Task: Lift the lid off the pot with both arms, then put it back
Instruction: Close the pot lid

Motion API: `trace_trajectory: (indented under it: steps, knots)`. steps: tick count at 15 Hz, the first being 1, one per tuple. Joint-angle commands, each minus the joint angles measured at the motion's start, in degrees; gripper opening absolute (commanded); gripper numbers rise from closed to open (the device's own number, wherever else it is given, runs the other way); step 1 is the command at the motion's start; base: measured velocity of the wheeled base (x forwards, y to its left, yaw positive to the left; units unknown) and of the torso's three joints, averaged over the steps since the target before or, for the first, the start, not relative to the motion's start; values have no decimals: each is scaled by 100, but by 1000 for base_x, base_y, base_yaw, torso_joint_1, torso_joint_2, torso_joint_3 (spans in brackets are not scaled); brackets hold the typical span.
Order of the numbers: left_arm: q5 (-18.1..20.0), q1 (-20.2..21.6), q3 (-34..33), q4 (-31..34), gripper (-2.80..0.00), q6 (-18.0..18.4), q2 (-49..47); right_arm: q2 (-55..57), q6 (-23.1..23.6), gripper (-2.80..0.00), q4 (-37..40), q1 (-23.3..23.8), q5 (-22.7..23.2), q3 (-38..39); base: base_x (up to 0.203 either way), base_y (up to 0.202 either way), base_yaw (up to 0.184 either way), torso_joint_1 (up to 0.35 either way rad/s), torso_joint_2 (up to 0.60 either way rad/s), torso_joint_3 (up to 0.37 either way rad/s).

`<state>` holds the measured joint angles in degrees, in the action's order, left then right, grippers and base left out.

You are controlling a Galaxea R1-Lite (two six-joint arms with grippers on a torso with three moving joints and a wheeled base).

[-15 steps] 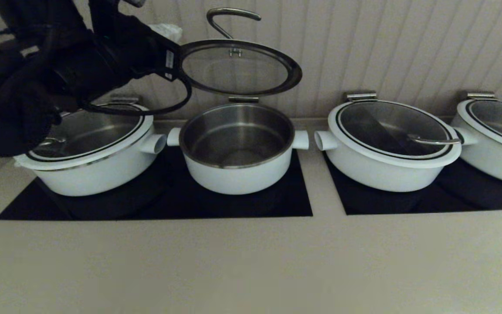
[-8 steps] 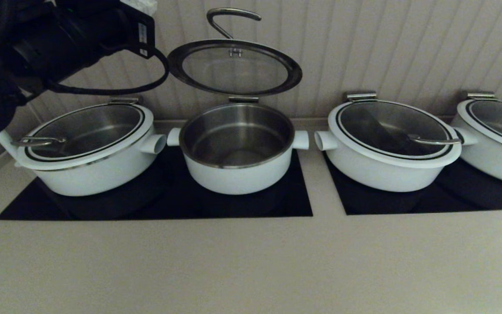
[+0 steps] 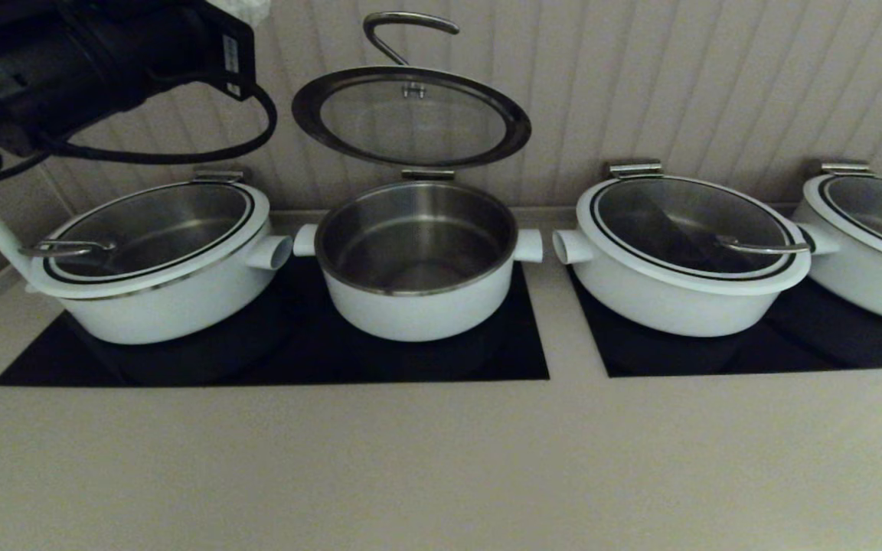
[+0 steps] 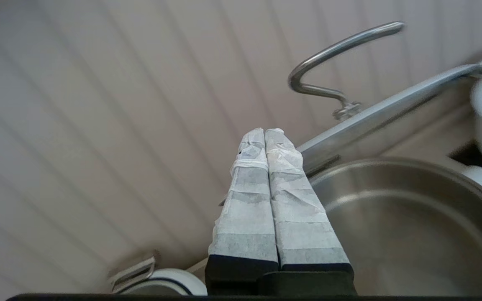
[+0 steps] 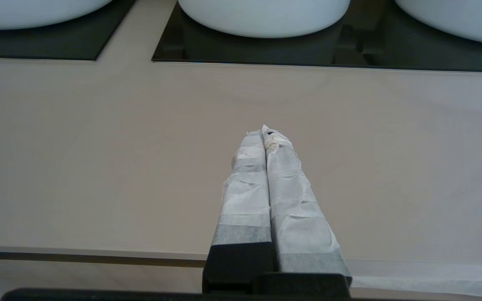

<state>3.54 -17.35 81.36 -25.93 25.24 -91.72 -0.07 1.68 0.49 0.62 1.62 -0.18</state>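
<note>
Four white pots are being shown lined up on the beige desk [image 3: 441,459], seated on two black cooktop panels [image 3: 272,360]. The pot [image 3: 418,260], wide and fairly shallow with two short side stubs, is being seen uncovered, its steel interior exposed. Its lid [image 3: 410,115] is being held tilted up on a rear hinge directly above and behind the pot, against the ribbed wall [image 3: 678,76], with the curved steel loop handle [image 3: 403,34] rising over the top edge of the lid.

Three other pots are being seen covered by glass lids: one [image 3: 158,260] just left of the pot, one [image 3: 678,252] just right of it, and a fourth [image 3: 870,245] farther right, cut by the frame edge.

The left arm [image 3: 104,69] is being held high to the upper left of the pot, a black cable looping below it. The left claw [image 4: 265,133] is being kept clenched, its two paper-wrapped fingers pressed together with nothing between them, just beside the raised lid's edge but apart from it.

The right claw [image 5: 265,131] is likewise being kept clenched and empty, hanging over bare desk in front of the pot, well apart from it.
</note>
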Motion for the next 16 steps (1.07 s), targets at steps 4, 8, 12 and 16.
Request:
trace_trajectory:
  steps: [4,8,12,16]
  knots:
    - [978,788,146,53,-280,528,-227,7,7,-280,4,-1,5,1,0,0,0,0,0,0]
    - [1317,1117,709,34,-280,1230,-736,7,7,-280,4,-1,5,1,0,0,0,0,0,0]
    - [1336,1030,744,9,-280,2174,-920,7,8,-280,4,-1,5,1,0,0,0,0,0,0]
    - [1255,831,801,21,-280,2671,-1033,7,-1,-280,4,-1,5,1,0,0,0,0,0,0]
